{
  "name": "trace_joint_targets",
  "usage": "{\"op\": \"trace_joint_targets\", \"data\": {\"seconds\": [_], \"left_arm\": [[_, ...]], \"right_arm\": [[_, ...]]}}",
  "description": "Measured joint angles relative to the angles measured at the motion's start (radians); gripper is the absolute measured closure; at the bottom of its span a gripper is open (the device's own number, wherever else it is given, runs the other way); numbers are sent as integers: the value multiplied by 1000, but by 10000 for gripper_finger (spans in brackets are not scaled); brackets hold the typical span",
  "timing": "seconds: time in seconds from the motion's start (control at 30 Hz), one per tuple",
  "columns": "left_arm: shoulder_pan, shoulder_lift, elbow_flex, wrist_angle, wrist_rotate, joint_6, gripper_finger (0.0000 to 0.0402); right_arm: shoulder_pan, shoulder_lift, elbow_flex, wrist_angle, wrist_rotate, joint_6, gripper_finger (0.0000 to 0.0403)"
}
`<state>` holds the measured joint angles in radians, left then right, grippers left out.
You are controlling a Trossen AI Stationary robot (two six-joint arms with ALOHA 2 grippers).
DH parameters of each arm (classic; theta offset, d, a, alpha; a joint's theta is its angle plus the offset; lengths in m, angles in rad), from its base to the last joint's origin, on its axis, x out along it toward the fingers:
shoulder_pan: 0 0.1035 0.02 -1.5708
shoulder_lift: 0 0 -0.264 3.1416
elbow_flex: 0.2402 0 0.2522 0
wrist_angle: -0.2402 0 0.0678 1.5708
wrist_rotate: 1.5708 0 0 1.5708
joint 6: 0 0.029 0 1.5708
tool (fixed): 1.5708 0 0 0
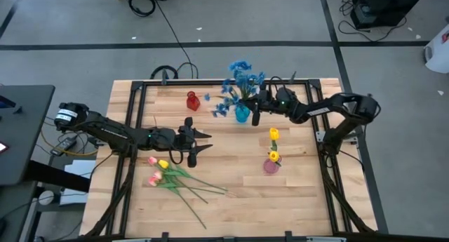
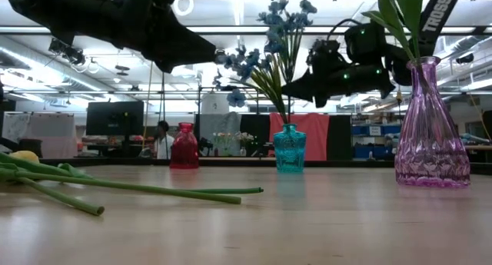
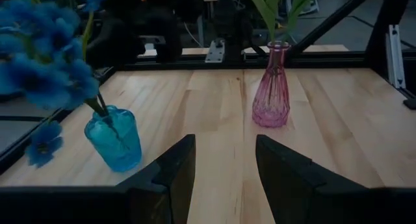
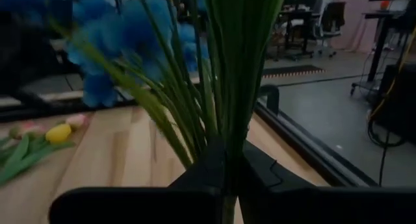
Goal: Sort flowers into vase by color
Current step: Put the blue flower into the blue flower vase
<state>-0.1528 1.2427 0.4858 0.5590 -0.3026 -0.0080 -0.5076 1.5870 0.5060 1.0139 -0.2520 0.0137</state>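
A spray of blue flowers [image 1: 240, 79] stands with its stems in a blue vase [image 1: 242, 115] at the table's far middle. My right gripper [image 1: 251, 105] is shut on their green stems above the vase. Two yellow tulips [image 1: 273, 135] stand in a pink glass vase [image 1: 271, 166]. A red vase [image 1: 193, 101] stands with nothing in it at the far left. Pink and yellow tulips [image 1: 163, 170] lie flat on the table at the near left. My left gripper [image 1: 198, 141] is open and holds nothing, hovering just beyond them, toward the table's middle. My right gripper pinches the bundle of green stems and leaves [image 4: 229, 130] between its two fingers, above the blue vase's mouth [image 2: 290, 127]. The fingers come level from the table's right and lie across the stems. The stems stand nearly upright, their lower ends in the vase.
Bare wood lies between the vases and in the table's near right part. A black metal frame [image 1: 210, 83] runs along the table's edges. A person [image 2: 162, 139] stands far off in the room behind.
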Motion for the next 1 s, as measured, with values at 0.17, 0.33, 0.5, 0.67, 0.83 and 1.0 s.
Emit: {"op": "trace_joint_targets", "data": {"seconds": [0.17, 0.33, 0.5, 0.67, 0.83, 1.0], "left_arm": [[0, 0, 0, -11, -1, 1, 234], [0, 0, 0, -12, -7, 8, 234], [0, 0, 0, -12, -26, 23, 234], [0, 0, 0, -12, -27, 23, 234], [0, 0, 0, -12, -27, 23, 234], [0, 0, 0, -16, -27, 23, 234]], "right_arm": [[3, 48, 0, 3, -1, -33, 373], [3, 82, 2, 9, -3, -40, 363], [3, 91, 2, 5, -26, -40, 325], [3, 89, 2, -2, -30, -39, 287], [3, 86, 2, -5, -30, -32, 271], [3, 86, 2, -5, -31, -26, 272]]}}
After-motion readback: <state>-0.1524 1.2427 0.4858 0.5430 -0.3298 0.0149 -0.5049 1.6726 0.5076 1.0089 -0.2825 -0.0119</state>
